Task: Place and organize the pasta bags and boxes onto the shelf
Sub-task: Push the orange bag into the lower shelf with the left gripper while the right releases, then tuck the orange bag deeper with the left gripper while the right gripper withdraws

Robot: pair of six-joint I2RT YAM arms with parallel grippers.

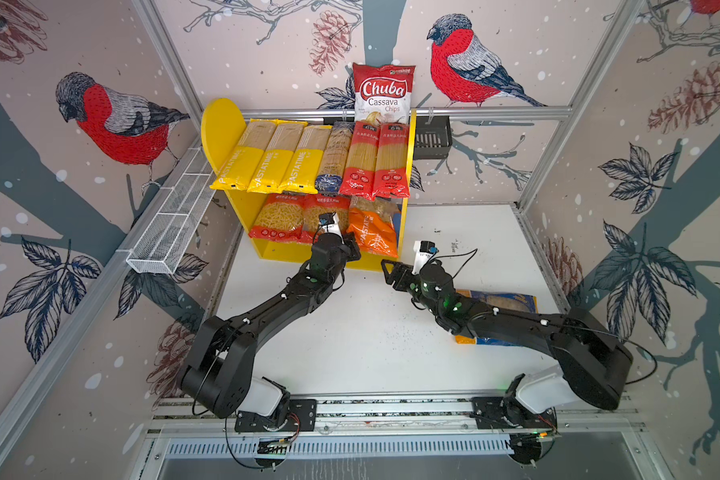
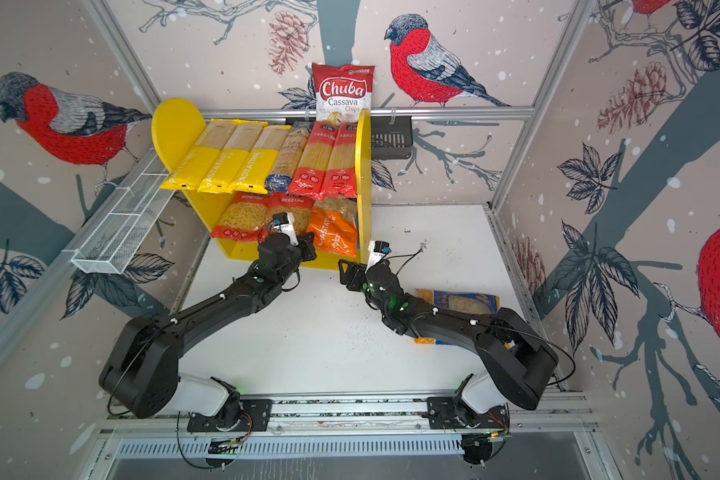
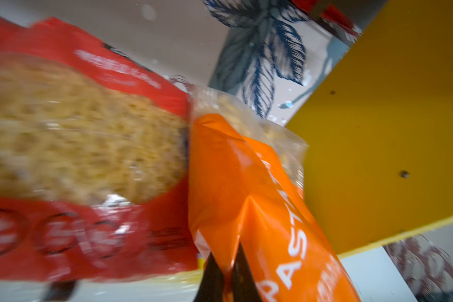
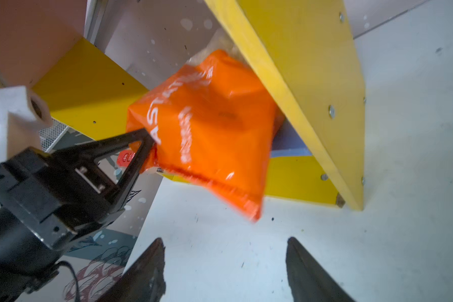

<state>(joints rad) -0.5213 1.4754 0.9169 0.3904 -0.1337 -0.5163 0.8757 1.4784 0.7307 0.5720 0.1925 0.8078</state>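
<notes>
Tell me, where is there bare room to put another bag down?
The white table is bare between the left arm and right arm, and right of the shelf. Both shelf tiers are crowded; a blue-orange bag lies under the right arm.

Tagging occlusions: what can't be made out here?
- blue-orange bag: both top views, mostly under the right arm; label unreadable.
- red macaroni bag: left wrist view, print motion-blurred.
- chips bag: both top views, bottom hidden behind the shelf and its packs.
</notes>
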